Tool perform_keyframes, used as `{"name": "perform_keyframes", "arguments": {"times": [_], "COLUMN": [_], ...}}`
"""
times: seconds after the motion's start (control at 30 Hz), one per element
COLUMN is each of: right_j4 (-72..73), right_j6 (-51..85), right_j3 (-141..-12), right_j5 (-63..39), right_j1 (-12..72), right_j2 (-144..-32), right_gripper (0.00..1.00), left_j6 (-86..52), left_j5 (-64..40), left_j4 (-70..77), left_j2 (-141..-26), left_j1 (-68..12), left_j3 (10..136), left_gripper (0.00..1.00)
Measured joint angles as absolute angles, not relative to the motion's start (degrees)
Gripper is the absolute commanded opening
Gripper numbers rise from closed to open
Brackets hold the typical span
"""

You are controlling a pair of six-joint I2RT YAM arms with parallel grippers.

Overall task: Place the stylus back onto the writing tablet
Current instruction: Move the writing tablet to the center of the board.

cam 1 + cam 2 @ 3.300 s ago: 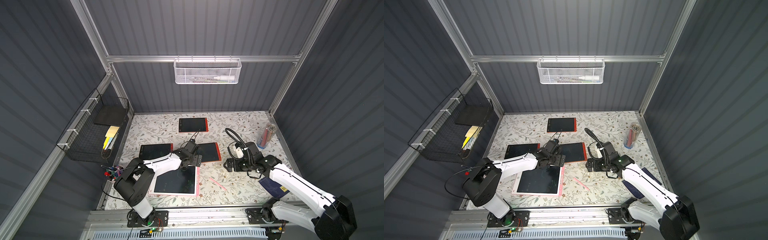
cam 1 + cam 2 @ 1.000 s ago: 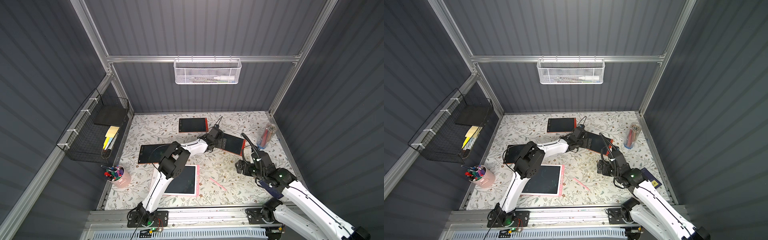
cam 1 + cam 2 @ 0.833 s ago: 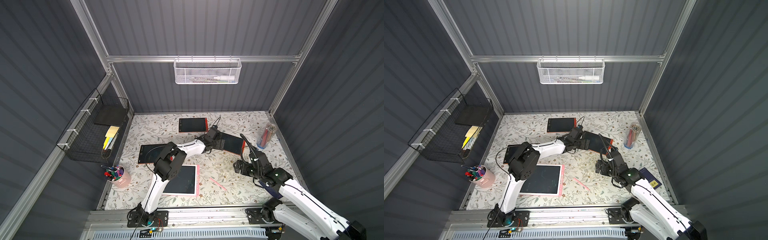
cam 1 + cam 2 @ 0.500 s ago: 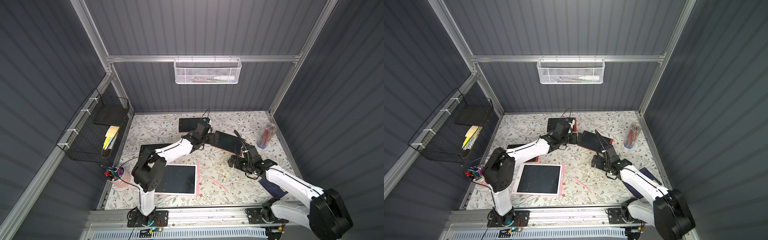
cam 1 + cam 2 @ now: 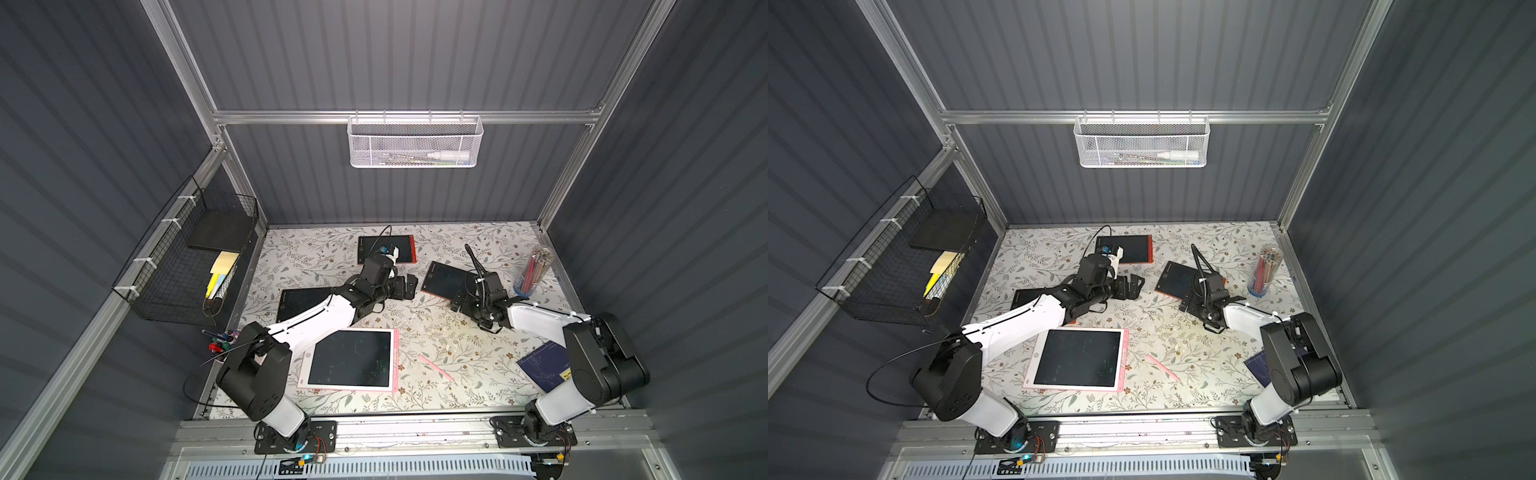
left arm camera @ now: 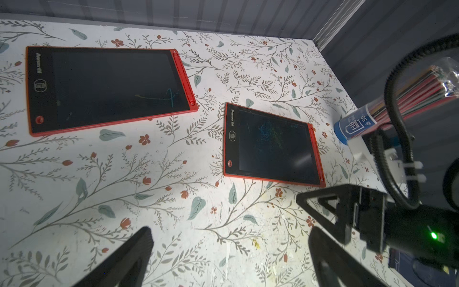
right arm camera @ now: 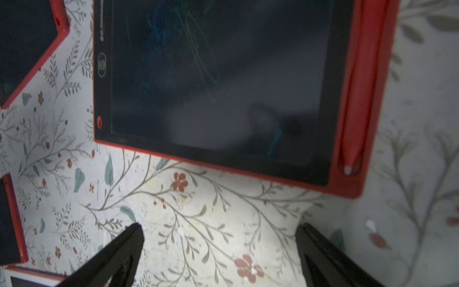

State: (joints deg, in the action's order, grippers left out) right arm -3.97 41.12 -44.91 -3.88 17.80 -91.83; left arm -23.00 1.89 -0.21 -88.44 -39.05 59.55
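step: red stylus (image 7: 357, 99) looks seated in red tablet (image 7: 223, 74) | left gripper (image 6: 229, 231), right gripper (image 7: 218, 227) spread, empty | next: probably low pinch on loose pink stylus (image 5: 435, 367)

The bench (image 5: 436, 345) wears an off-white cover printed with grey-green leafy sprigs and small red flowers. The right writing tablet (image 7: 218, 82) has a red frame round a black screen with faint blue and green scribbles, its red stylus (image 7: 357, 99) has a pale tip, and the far tablet (image 6: 106, 89) is red and black too, with a teal line. Near the front lie a pink-framed tablet (image 5: 351, 363) with a dark screen, a pink stylus (image 5: 435, 367) and a dark blue notebook (image 5: 544, 365) with a yellow label, and the pencil tube (image 5: 532, 272) is clear with a blue base
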Motion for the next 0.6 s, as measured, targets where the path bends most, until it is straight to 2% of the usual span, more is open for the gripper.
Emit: {"name": "perform_keyframes", "arguments": {"times": [0.4, 0.6], "right_j4": [-2.63, -2.37], "right_j6": [39.51, 37.58], "right_j3": [-60.10, -56.75], "right_j5": [-3.77, -7.84], "right_j1": [13.39, 13.85], "right_j2": [-105.62, -102.08], "right_gripper": [0.97, 0.92], "left_j6": [-25.93, -29.93], "left_j5": [2.63, 7.29], "left_j4": [-5.63, -8.82], "left_j2": [-74.76, -72.03], "left_j1": [-39.07, -39.07], "left_j3": [49.10, 48.23], "left_gripper": [0.99, 1.00]}}
